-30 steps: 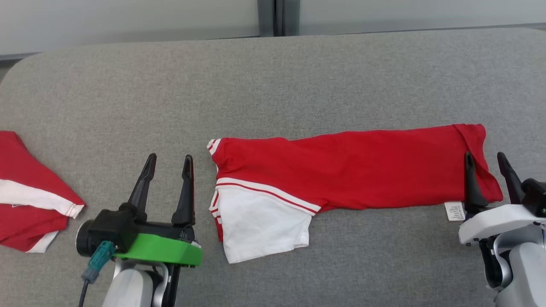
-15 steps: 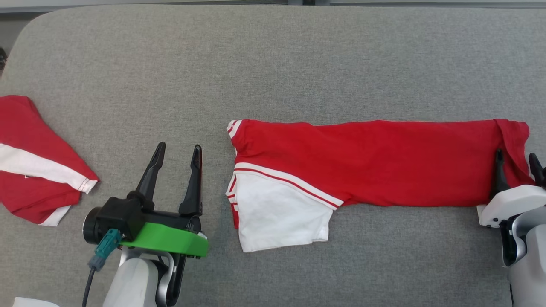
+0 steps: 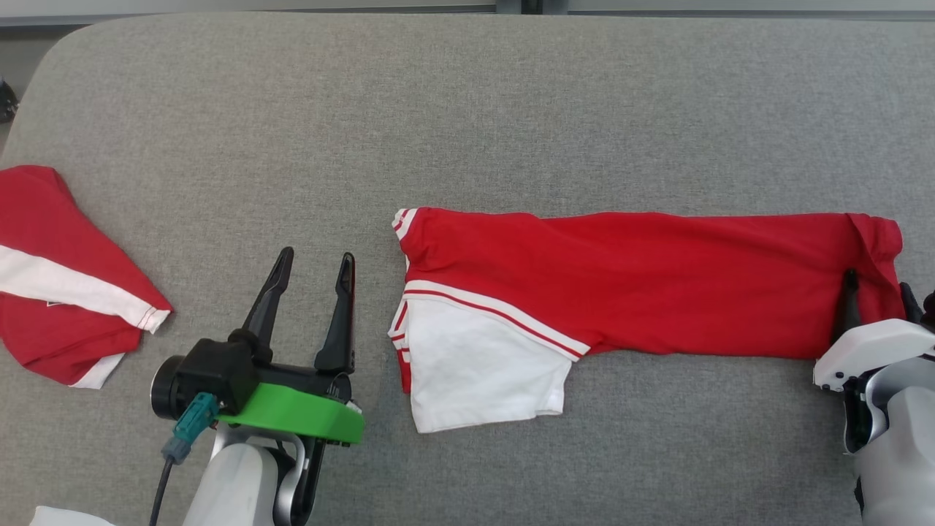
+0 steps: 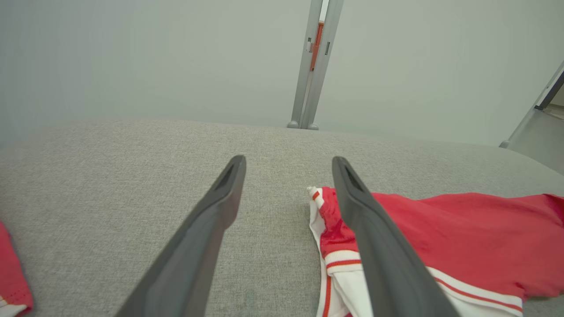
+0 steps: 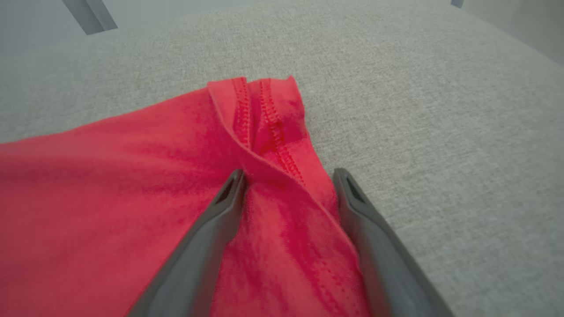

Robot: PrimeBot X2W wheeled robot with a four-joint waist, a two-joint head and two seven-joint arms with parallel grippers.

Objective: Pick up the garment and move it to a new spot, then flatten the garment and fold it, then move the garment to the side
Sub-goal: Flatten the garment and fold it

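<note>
The garment (image 3: pixel 628 292), red with a white striped sleeve panel (image 3: pixel 475 372), is laid out in a long folded band on the right half of the grey fabric surface (image 3: pixel 467 109), running from the middle almost to the right edge. Its stitched hem end (image 5: pixel 264 110) is seen bunched into a ridge between the fingers of the right gripper (image 3: pixel 876 285), which are held spread, one on each side of the fold, not pressed together on it. The sleeve end is found just beside the left gripper (image 3: pixel 318 256), whose fingers are likewise held apart over bare grey fabric, the nearer finger close to the sleeve's edge. A second red and white garment (image 3: pixel 66 292) is seen crumpled at the left edge, well apart from both.
</note>
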